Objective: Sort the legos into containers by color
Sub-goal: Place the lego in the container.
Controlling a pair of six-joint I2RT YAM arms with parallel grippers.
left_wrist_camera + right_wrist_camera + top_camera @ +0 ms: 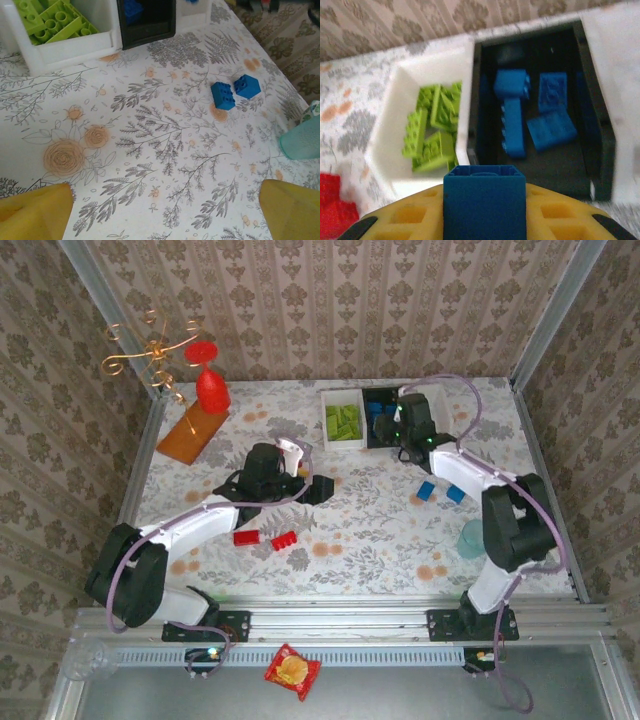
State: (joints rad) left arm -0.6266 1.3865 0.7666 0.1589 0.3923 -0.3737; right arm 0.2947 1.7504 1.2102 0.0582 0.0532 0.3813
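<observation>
1. Right gripper clamped on a small blue studded plastic brick; it sits at the near edge of the black rectangular open-top bin.
2. Black bin holds several blue bricks; white rectangular bin touching its left side holds lime green bricks; second white bin on its right, contents not visible.
3. Left gripper jaws wide apart, empty, over the floral tabletop.
4. Loose on the tabletop: two blue legos near the right arm; two red legos beside the left arm.
</observation>
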